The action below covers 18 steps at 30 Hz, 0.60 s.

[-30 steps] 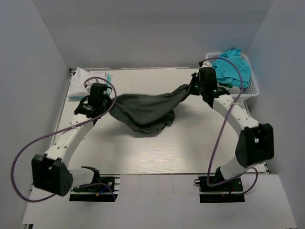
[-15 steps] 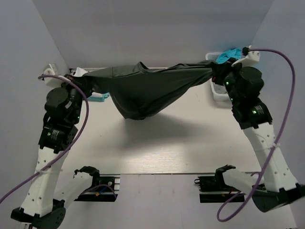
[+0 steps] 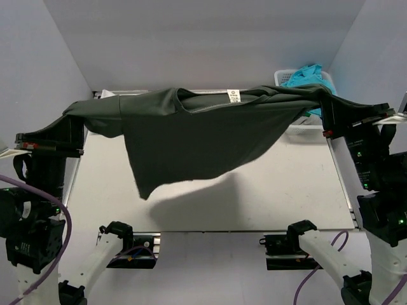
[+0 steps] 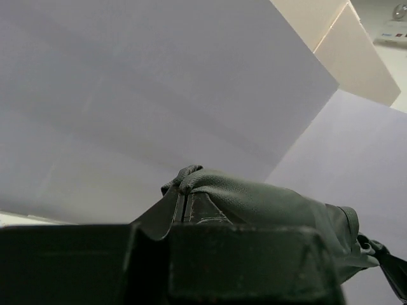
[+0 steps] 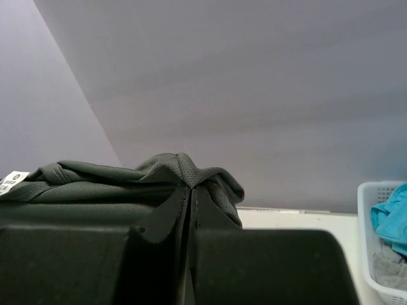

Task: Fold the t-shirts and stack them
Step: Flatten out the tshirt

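Over the table (image 3: 286, 187), t-shirt (image 3: 191, 136); basket (image 3: 282, 77) rear-right.

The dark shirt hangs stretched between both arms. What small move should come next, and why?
Probably lower both arms together so the dark shirt lands flat on the table. The left end effector and right end effector pinch its sleeves, and its hem hangs clear above it.

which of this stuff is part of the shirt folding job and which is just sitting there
Part of the job:
- dark t-shirt, held up stretched between the left gripper and the right gripper
- turquoise t-shirts, heaped in the basket

Just there:
- white lattice basket, only holding the shirts
- table
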Tool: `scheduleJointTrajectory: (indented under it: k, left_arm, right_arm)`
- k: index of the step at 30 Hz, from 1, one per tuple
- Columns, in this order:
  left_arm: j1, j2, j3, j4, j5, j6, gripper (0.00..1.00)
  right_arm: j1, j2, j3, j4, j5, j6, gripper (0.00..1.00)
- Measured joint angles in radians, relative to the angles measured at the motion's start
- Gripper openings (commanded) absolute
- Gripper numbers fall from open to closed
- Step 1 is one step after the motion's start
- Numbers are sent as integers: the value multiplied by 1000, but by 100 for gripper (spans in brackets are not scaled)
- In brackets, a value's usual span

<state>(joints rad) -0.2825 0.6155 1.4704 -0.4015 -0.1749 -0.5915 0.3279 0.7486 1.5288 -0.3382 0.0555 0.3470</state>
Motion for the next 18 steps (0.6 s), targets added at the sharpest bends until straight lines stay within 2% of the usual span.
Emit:
scheduleJointTrajectory:
  k: [4,7,14,15,16,17,18]
  left_arm:
    - [0,30,21,7,8,0,0]
    - [1,130,32,9,-14,0,0]
    - [16,579,17,27,-129,0,0]
    - [19,659,14,34,-137,0,5]
    - [23,746,14,43,-138,0,15]
    - [27,828,17,48,-134,2,29]
    - [32,911,25,43,-130,5,56]
  right_arm:
    - [0,20,5,-6,16,0,0]
    - [0,97,6,-7,56,1,0]
    - [-14,475,-13,22,167,1,0]
    - [-18,551,-13,32,173,1,0]
    - [-24,632,-14,43,179,1,0]
    - [-29,705,-15,57,180,0,8]
    - [-35,778,-19,66,180,0,26]
